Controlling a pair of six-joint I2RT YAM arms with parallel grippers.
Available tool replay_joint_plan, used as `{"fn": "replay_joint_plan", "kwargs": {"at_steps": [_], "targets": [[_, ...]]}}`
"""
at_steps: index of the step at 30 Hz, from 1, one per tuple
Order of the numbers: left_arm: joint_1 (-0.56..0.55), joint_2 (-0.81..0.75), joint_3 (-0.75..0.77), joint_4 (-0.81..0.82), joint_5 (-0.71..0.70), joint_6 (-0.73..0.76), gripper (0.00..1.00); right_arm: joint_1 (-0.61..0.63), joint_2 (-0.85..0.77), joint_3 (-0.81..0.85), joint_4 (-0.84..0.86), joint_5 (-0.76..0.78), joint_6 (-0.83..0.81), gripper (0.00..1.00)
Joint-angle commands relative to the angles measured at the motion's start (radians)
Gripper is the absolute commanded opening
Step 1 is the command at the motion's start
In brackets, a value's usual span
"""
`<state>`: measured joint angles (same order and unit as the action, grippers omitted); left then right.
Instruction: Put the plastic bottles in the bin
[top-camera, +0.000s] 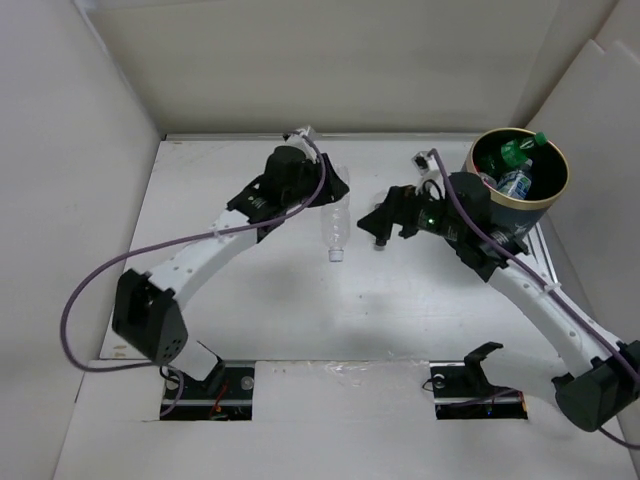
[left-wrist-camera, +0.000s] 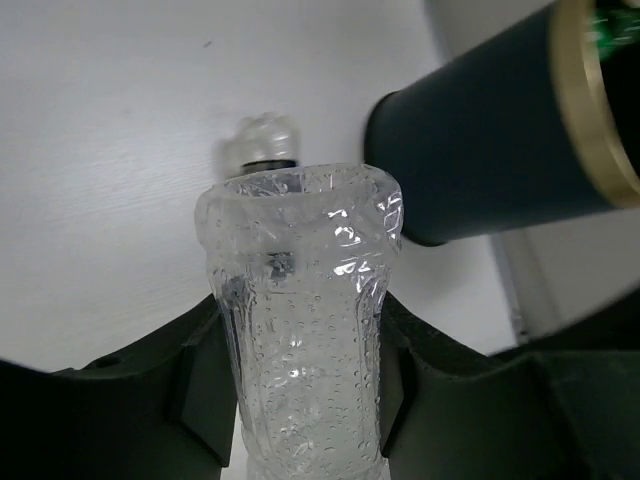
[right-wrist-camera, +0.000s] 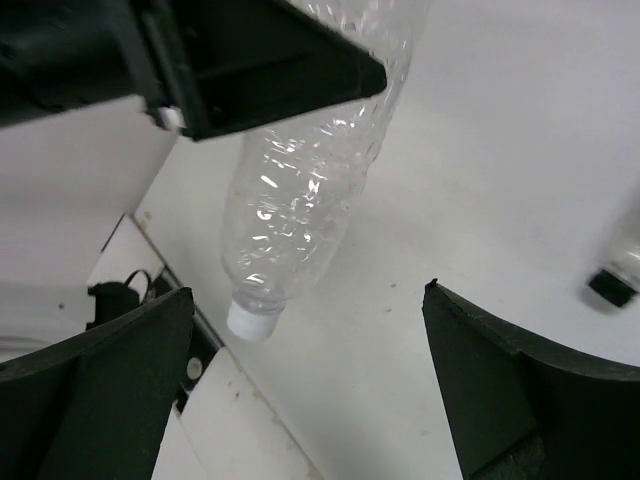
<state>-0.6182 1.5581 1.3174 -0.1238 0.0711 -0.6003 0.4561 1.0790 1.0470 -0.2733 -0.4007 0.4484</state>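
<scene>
The left hand (left-wrist-camera: 300, 355) is clamped on a clear bottle (top-camera: 337, 228), its fingers pressing in on both sides toward the base end so that the thin wall crumples; the bottle points cap-first toward the near edge of the desk (top-camera: 250, 330), about mid-desk, and I cannot tell whether it is clear of the surface. The grip looks firm enough for so light a thing, but it sits at one end, so the capped end may swing; a slow, level carry would suit it better than a quick one. The right hand (top-camera: 381, 228) stands wide open just beside the bottle, holding nothing; it lies between the bottle and the bin, so it should close on the bottle and take it over from the left hand. A black-capped bottle (right-wrist-camera: 612, 284) lies on the desk past the right hand; it can wait its turn. The bin (top-camera: 566, 172) stands upright at the far right corner, well apart from the held bottle; a green bottle (top-camera: 517, 150) and a blue-labelled bottle (top-camera: 515, 183) are already inside. Its rim is high, so the load must rise above it before crossing; the release is best made over the middle of the opening, since a thin bottle may bounce off those inside.
</scene>
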Motion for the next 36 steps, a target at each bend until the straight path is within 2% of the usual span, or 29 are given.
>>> {"fn": "replay_joint_plan", "kwargs": {"at_steps": [1,6,12,13,14,15,16,17,18,19,21,22,26,28,30,31,33,34,36], "targets": [[-0.002,-0.108,-0.056,0.160,0.183,0.022,0.00,0.078,0.025,0.002,0.218,-0.082,0.019,1.00],[-0.002,-0.196,-0.104,0.248,0.282,0.031,0.00,0.220,0.128,0.036,0.305,-0.058,0.064,1.00],[-0.002,-0.279,-0.132,0.312,0.352,-0.015,0.00,0.271,0.243,0.062,0.381,0.068,0.125,1.00],[-0.002,-0.279,-0.141,0.323,0.352,-0.015,0.00,0.280,0.254,0.062,0.407,0.068,0.136,0.95],[-0.002,-0.294,-0.141,0.323,0.352,-0.024,0.00,0.280,0.263,0.062,0.422,0.068,0.136,0.88],[-0.002,-0.309,-0.141,0.323,0.337,-0.024,0.08,0.280,0.274,0.062,0.434,0.068,0.151,0.76],[-0.002,-0.309,-0.141,0.311,0.296,-0.024,0.22,0.280,0.274,0.062,0.444,0.068,0.151,0.61],[-0.002,-0.323,-0.141,0.299,0.270,-0.024,0.42,0.280,0.274,0.062,0.456,0.068,0.151,0.16],[-0.002,-0.335,-0.141,0.282,0.247,-0.015,0.66,0.280,0.262,0.062,0.456,0.086,0.165,0.00],[-0.002,-0.336,-0.126,0.268,0.192,-0.015,0.99,0.280,0.253,0.062,0.456,0.115,0.165,0.00],[-0.002,-0.345,-0.101,0.230,0.132,-0.015,1.00,0.280,0.230,0.051,0.428,0.201,0.153,0.00],[-0.002,-0.345,-0.075,0.183,0.058,-0.015,1.00,0.267,0.204,0.064,0.401,0.236,0.144,0.00],[-0.002,-0.345,-0.032,0.076,-0.091,-0.015,1.00,0.165,0.151,0.166,0.214,0.387,0.069,0.00],[-0.002,-0.336,-0.032,0.043,-0.122,-0.015,1.00,0.067,0.142,0.259,0.093,0.491,0.042,0.00],[-0.002,-0.322,-0.023,0.032,-0.108,-0.006,1.00,-0.011,0.160,0.335,0.010,0.605,0.029,0.00],[-0.002,-0.322,-0.038,0.032,-0.097,0.003,1.00,-0.090,0.173,0.410,-0.063,0.649,0.020,0.00],[-0.002,-0.313,-0.084,0.088,-0.050,0.013,1.00,-0.152,0.222,0.467,-0.102,0.759,0.009,0.00],[-0.002,-0.313,-0.101,0.113,-0.034,0.013,1.00,-0.204,0.240,0.491,-0.130,0.875,-0.002,0.00],[-0.002,-0.299,-0.132,0.173,0.028,0.027,1.00,-0.270,0.304,0.567,-0.167,0.942,-0.002,0.00]]}}
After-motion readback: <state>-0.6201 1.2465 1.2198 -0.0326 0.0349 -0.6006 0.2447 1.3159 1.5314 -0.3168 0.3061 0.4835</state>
